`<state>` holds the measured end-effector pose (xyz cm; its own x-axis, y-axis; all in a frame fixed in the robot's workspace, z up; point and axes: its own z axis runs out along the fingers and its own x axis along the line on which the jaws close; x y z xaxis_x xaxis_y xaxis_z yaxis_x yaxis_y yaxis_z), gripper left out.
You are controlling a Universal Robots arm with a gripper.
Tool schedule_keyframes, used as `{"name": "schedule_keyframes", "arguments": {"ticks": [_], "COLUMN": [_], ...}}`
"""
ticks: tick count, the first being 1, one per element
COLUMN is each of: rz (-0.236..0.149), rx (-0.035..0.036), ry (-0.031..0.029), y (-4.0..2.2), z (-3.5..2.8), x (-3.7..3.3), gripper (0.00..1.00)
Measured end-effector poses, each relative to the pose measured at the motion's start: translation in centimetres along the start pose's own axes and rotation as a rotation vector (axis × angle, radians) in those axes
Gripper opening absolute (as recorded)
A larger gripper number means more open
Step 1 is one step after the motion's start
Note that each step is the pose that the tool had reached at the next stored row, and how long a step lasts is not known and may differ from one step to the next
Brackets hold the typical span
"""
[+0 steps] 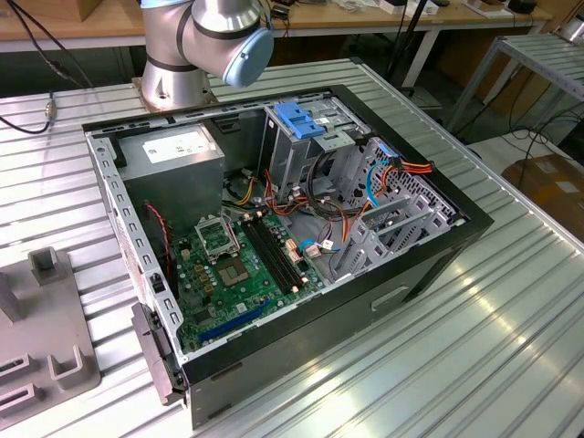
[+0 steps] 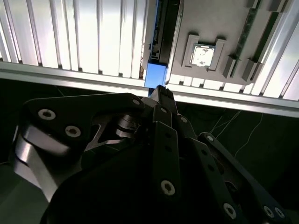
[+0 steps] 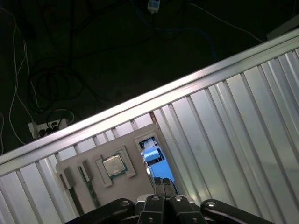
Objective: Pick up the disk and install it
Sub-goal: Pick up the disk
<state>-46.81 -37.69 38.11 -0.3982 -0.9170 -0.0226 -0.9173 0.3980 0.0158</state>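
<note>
The disk point(image 2: 158, 42) stands on edge in a slot of a grey fixture plate point(image 2: 219, 18), close to the table's edge. It has a dark body and a bright blue rail end point(image 2: 155, 77); the first wrist view shows the same blue end of the disk point(image 3: 153, 156). My gripper point(image 2: 161, 89) hovers just short of that blue end, with its fingertips together and nothing between them. In the first wrist view the gripper point(image 3: 163, 181) points at the disk from close by, apart from it.
On the fixture plate point(image 3: 88, 186) beside the disk lies a square processor chip point(image 2: 203, 55). The exterior view shows the open computer case point(image 1: 429, 265), its tall metal drive cage with a blue latch point(image 1: 297, 119), the arm's base point(image 1: 173, 82), and the ribbed metal table point(image 1: 438, 365).
</note>
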Motion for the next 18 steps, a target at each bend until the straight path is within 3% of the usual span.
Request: {"name": "schedule_keyframes", "arguments": {"ticks": [4, 6, 7, 10, 13, 15, 17, 18], "rz": [-0.036, -0.081, -0.124, -0.142, -0.197, -0.254, -0.276, -0.277], "rx": [-0.0008, -0.0016, -0.0024, -0.0014, -0.0027, -0.004, -0.0041, -0.0037], "ry": [0.0006, 0.0012, 0.0018, 0.0019, 0.0028, 0.0037, 0.0055, 0.0073], "y": [0.0, 0.0, -0.01, -0.01, -0.02, -0.03, -0.01, -0.02], "z": [0.0, 0.05, 0.17, 0.86, 1.43, 1.8, 2.28, 2.54], "x": [0.0, 0.0, 0.0, 0.0, 0.01, 0.01, -0.04, -0.11], "gripper": [0.1, 0.1, 0.1, 0.11, 0.29, 0.42, 0.53, 0.53]}}
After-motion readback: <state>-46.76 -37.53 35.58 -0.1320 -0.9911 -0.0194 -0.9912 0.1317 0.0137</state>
